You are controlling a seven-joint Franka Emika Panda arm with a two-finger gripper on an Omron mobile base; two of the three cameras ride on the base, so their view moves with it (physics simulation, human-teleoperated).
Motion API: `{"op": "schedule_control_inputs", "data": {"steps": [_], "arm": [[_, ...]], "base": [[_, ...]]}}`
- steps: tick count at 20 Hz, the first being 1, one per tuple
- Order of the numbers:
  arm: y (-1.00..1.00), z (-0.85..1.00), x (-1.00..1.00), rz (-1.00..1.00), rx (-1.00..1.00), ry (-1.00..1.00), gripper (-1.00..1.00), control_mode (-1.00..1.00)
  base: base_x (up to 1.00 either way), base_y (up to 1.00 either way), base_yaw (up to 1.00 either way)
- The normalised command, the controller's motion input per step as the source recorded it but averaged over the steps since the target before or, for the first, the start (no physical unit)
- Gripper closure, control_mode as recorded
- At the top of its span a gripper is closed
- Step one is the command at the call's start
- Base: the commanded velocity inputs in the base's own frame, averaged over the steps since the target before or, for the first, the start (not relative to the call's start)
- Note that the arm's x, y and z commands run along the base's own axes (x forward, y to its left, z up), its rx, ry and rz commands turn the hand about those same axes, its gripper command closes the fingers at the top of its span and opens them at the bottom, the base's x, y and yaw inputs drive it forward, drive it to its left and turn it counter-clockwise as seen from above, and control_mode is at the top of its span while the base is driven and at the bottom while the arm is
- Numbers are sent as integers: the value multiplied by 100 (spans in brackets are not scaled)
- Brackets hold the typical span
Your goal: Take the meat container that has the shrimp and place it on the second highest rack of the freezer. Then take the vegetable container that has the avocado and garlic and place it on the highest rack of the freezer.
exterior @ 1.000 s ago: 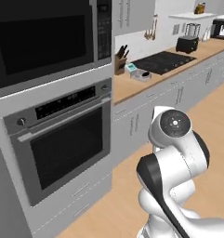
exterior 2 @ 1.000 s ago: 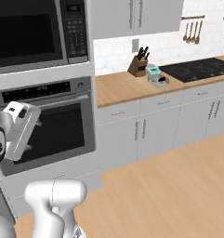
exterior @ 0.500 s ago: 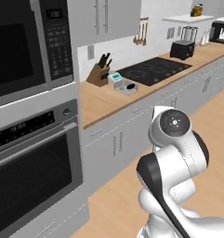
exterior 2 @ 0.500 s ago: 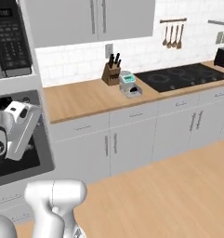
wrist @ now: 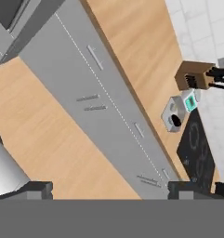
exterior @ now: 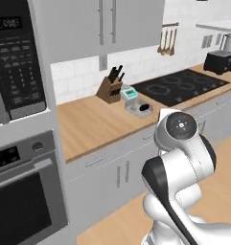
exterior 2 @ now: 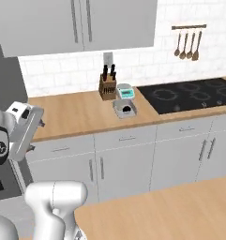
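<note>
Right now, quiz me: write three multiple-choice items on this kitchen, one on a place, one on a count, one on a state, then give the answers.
1. Where does the vegetable container sit?
A. On the wooden counter, in front of the knife block
B. On the black cooktop
C. On the floor

2. How many utensils hang on the wall rail?
A. Two
B. Four
C. Seven

3. How do the cabinet doors under the counter stand?
A. All shut
B. One swung open
C. All removed

Answers:
1. A: in the right base view the tray rests on the counter, just in front of the knife block and left of the cooktop.
2. B: four utensils hang side by side above the cooktop.
3. A: every cabinet door lies flush, no gap showing.
</note>
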Motion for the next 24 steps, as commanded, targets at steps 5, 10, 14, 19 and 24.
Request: {"op": "schedule_control_inputs", "data": {"steps": [5,10,14,19,24], "arm": [[0,0,0,0,0,0,-100,100],[0,0,0,0,0,0,-100,100],[0,0,0,0,0,0,-100,100],[0,0,0,0,0,0,-100,100],[-2,0,11,0,3,0,-100,-100]], "base": [[97,-33,38],[85,-27,37],[59,-50,26],[39,-28,10],[51,0,6]]}}
